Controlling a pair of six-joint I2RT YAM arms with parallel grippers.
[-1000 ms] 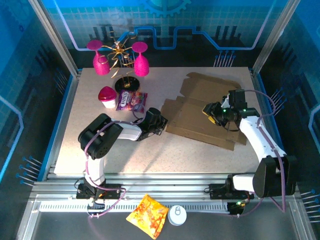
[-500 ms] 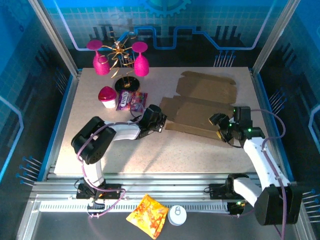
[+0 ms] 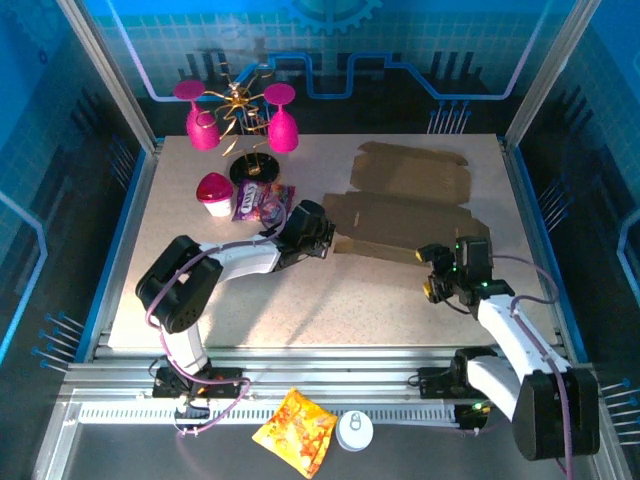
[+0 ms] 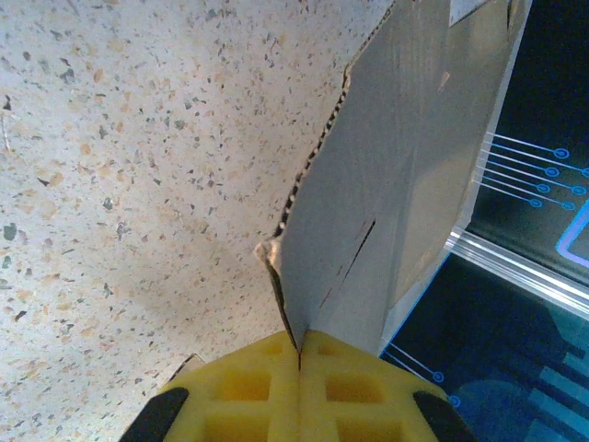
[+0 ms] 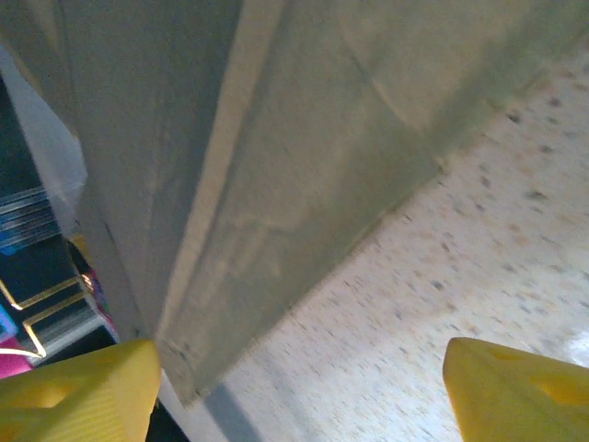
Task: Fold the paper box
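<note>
The speckled table [image 3: 350,310] carries the paper box [image 3: 400,215], which lies opened out as a brown sheet with its near side raised on the far right half of the surface, its flaps reaching toward the far right corner. The left arm [image 3: 235,262] lies low across the table centre, and the left gripper [image 3: 318,235] sits at the left end of the paper box. In the left wrist view, the left gripper [image 4: 299,354] has its yellow pads pressed together on the torn corrugated edge of the paper box [image 4: 414,184], pinching the cardboard between them. The right arm [image 3: 510,330] reaches forward from the near right, and the right gripper [image 3: 433,272] sits just beside the near edge of the box. In the right wrist view, the right gripper [image 5: 299,387] has its yellow fingertips [image 5: 83,387] spread wide with nothing held. The edge of the paper box [image 5: 276,138] lies ahead of them, and whether it is touched cannot be determined. A gold rack holding pink glasses [image 3: 240,115] stands at the far left. An orange snack bag [image 3: 295,432] lies below the table's near edge, beside a white round lid [image 3: 354,430]. A purple snack packet [image 3: 262,203] lies near the left gripper, next to a pink-lidded cup [image 3: 214,194].
</note>
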